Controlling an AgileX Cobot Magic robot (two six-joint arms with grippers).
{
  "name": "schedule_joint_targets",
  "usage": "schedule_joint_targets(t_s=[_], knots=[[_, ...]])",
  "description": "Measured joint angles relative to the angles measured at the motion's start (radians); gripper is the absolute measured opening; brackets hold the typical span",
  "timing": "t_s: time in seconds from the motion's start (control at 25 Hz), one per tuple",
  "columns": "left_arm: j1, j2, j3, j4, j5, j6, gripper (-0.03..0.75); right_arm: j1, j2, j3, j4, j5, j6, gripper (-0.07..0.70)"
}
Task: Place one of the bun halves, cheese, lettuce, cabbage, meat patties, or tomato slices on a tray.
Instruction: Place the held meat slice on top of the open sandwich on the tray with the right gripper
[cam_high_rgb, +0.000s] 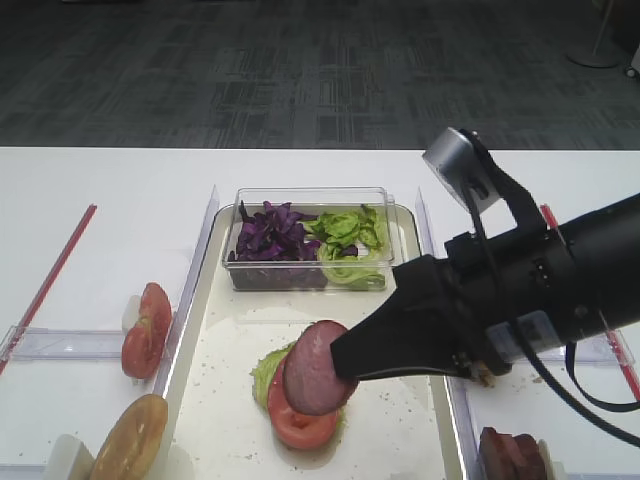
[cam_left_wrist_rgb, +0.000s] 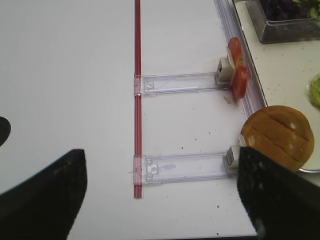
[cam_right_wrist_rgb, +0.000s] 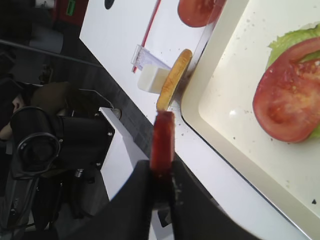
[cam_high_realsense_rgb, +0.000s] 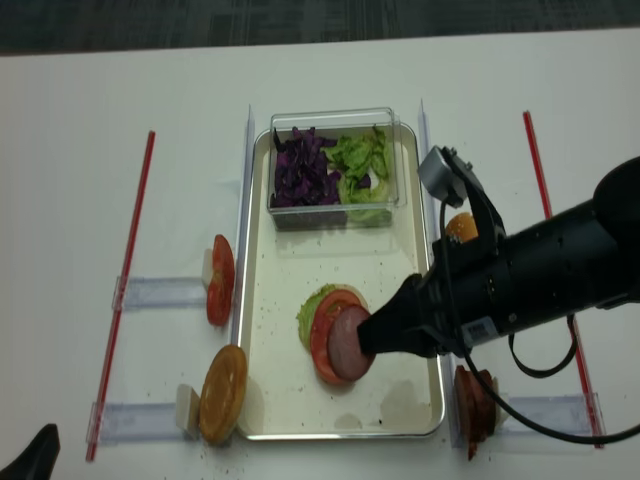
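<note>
The left gripper (cam_left_wrist_rgb: 160, 200), jaws spread wide, idles well left of the tray (cam_high_rgb: 225, 390). The right gripper (cam_high_rgb: 345, 362) pinches a meat patty (cam_high_rgb: 312, 368) edgewise just above a tomato slice (cam_high_rgb: 300, 425) on lettuce (cam_high_rgb: 264, 368); release remains.

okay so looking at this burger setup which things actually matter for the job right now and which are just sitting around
In the job:
right gripper, shut on the meat patty
tomato slice over lettuce on the tray
spare bun half, tomato slices, patties
cabbage

Just lying about:
clear plastic box
red strip
</note>
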Motion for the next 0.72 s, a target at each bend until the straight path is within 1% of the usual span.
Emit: schedule_joint_targets(t_s=[0.2,0.28,0.4,0.48,0.72], knots=[[0.000,0.000,0.000,0.000,0.000,0.000,0.565,0.000,0.010,0.040,0.076,0.000,-0.081,0.123],[0.000,0.000,0.000,0.000,0.000,0.000,0.565,0.000,0.039,0.054,0.109,0.013,-0.120,0.123],[0.000,0.000,0.000,0.000,0.000,0.000,0.565,0.000,0.090,0.058,0.178,0.054,-0.186,0.123],[0.000,0.000,0.000,0.000,0.000,0.000,0.565,0.000,0.125,0.058,0.222,0.066,-0.213,0.123],[0.000,0.000,0.000,0.000,0.000,0.000,0.565,0.000,0.239,0.058,0.289,0.106,-0.294,0.123]])
